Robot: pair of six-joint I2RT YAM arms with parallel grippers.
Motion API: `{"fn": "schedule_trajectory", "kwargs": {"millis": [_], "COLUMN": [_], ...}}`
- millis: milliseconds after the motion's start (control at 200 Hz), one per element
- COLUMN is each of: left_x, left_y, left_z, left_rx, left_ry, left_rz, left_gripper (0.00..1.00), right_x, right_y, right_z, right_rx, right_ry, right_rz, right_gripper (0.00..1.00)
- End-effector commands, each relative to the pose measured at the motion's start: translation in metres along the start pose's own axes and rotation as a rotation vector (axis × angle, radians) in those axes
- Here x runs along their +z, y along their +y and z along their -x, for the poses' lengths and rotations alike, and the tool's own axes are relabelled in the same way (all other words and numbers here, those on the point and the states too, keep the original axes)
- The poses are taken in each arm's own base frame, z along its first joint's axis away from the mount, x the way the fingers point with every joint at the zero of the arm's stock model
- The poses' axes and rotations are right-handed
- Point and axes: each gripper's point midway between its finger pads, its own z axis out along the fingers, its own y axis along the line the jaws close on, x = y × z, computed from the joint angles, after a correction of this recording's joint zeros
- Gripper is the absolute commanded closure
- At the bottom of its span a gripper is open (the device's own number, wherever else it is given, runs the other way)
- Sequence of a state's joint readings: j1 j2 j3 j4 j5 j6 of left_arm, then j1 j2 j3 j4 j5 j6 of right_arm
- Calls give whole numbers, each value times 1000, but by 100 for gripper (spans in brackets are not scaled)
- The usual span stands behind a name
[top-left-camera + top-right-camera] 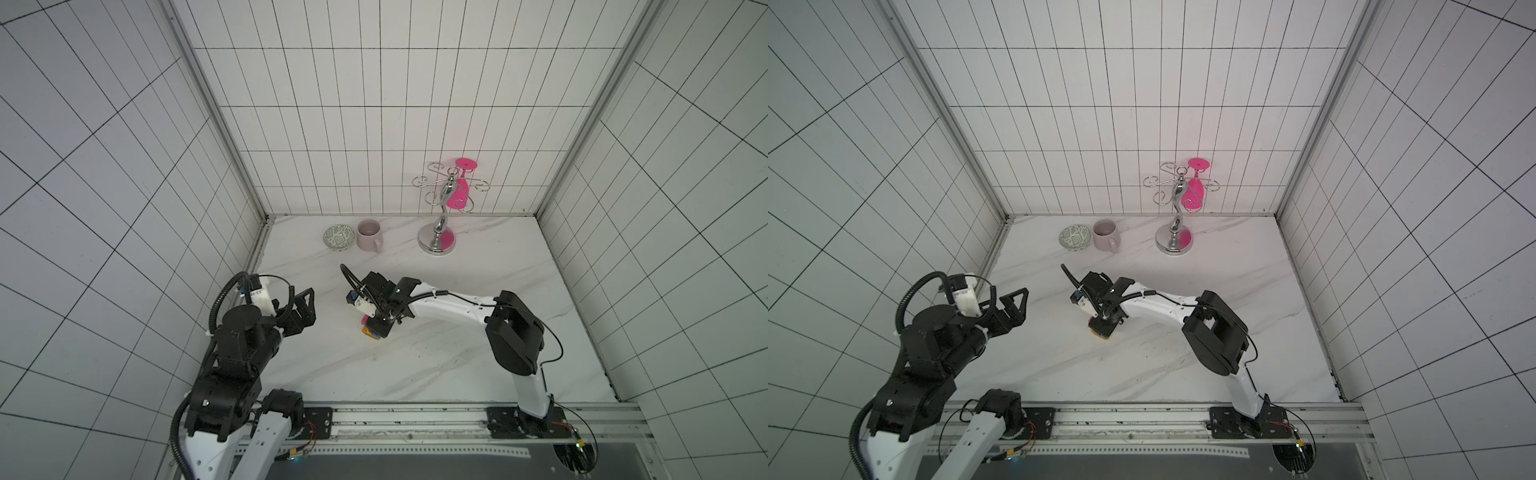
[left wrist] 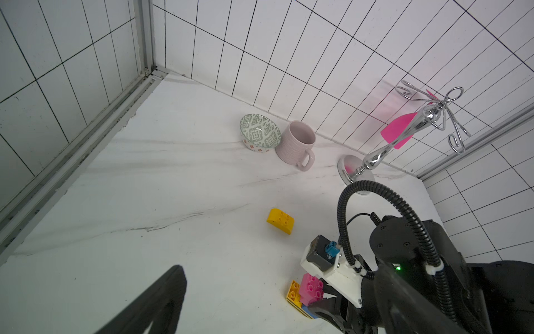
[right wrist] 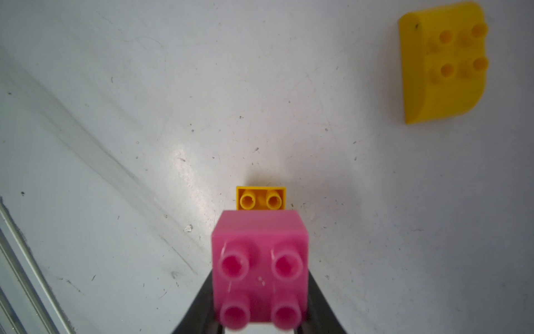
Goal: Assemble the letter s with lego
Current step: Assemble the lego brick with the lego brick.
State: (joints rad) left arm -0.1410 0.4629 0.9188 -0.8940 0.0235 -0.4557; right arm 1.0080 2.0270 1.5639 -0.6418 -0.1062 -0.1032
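My right gripper (image 3: 260,318) is shut on a pink square brick (image 3: 260,260), one dark finger on each side of it. That brick sits on top of a small stack: a yellow brick (image 2: 293,292) with two studs still showing (image 3: 261,199) and a blue brick (image 2: 311,313) under the pink one (image 2: 312,287). In both top views the stack (image 1: 370,331) (image 1: 1100,333) peeks out under the right wrist at mid-table. A loose yellow oblong brick (image 2: 280,221) (image 3: 445,63) lies just behind it, hidden in the top views. My left gripper (image 1: 303,309) (image 1: 1015,309) hangs open and empty, left of the stack.
A patterned bowl (image 1: 339,237) and a pale pink mug (image 1: 370,235) stand at the back left. A chrome rack (image 1: 439,226) with a pink glass (image 1: 459,193) hanging on it stands at the back right. Tiled walls close in the marble table (image 1: 436,353) on three sides.
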Motion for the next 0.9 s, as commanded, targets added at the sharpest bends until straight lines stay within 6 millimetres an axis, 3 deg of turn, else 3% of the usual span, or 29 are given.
{"fn": "schedule_trajectory", "kwargs": {"millis": [0, 160, 895], "left_x": [1, -2, -3], "left_y": [2, 3, 7], "left_z": [1, 1, 0], "left_rx": [-9, -17, -28], "left_ry": [-10, -16, -23], "left_rz": [9, 14, 28], "left_gripper": [1, 1, 1], "right_x": [25, 30, 40], "right_y": [-5, 4, -4], "right_z": [-43, -51, -60], "right_rx": [36, 30, 44], "right_ry": [137, 169, 204], "right_rz": [-16, 33, 2], "right_gripper": [90, 90, 90]}}
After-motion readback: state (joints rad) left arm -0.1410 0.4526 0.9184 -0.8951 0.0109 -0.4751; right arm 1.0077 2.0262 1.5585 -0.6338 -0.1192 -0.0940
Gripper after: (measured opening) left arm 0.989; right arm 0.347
